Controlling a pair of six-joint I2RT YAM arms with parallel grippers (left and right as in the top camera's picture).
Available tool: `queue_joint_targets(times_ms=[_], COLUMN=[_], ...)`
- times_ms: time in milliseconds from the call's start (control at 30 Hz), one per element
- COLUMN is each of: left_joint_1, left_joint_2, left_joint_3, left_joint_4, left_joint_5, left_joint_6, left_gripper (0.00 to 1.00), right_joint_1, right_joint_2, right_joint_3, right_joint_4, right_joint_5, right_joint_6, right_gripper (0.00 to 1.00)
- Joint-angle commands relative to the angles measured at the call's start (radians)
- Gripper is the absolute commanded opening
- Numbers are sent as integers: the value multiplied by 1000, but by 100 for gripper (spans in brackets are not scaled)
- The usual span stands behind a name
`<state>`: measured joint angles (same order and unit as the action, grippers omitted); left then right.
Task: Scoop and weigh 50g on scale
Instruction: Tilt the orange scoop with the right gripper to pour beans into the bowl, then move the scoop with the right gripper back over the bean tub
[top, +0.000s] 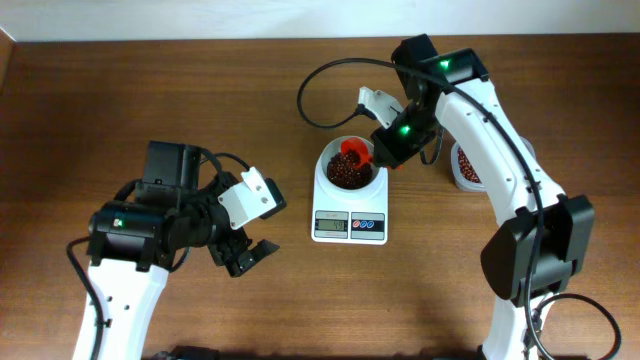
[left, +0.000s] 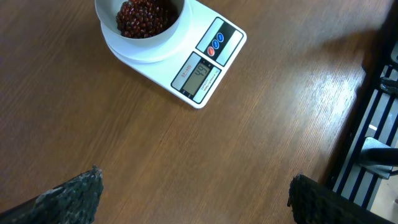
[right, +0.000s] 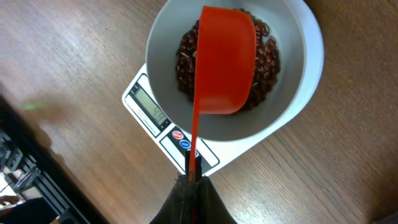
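Right gripper (right: 194, 182) is pressed together on the thin handle of the orange scoop (right: 224, 68). The scoop's cup sits over the bowl (right: 166, 43), and the wrist cam sees only its outer side, so I can't tell its contents.

Beans (right: 268, 61) are piled in the bowl bottom, partly covered by the scoop in that view. The bowl sits on the scale (top: 349, 226), centre of the overhead frame, slightly right. In the left wrist view the display (left: 200, 73) is lit, but the digits are too small to read reliably.

Left gripper (top: 246, 256) is spread wide at lower left of the overhead frame, pinching nothing and well apart from the scale, above bare table (top: 150, 90).

A second container with beans, the tub (top: 459, 180), is at right centre, mostly hidden behind the right arm.
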<state>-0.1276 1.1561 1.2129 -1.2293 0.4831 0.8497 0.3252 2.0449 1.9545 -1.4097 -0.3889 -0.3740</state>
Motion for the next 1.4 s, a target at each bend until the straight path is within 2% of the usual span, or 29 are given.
queue_joint_targets(times_ms=[0,433,667,833,1133,1367], left_joint_1=[6,6,6,6,6,6], left_joint_2=[5,5,5,5,5,5], left_joint_3=[-3,-3,-3,-3,-3,-3], left_joint_4=[2,2,2,2,2,2], left_joint_5=[18,18,18,18,18,18], left_joint_6=[19,19,19,19,19,19], left_gripper=[99,99,99,99,99,99], right_joint_1=[8,7,-22,-103,-247,-428], right_joint_2=[-45,-45,-45,-45,-45,-45], right_joint_3=[21,21,21,21,21,21], right_joint_4=[0,-51,-53,-56,-61,-126], right_joint_5=[-30,-57,-197,-317,-322,-309], right_joint_6=[-10,-6,-6,-7,-14,-71], right_gripper=[4,4,4,4,4,4])
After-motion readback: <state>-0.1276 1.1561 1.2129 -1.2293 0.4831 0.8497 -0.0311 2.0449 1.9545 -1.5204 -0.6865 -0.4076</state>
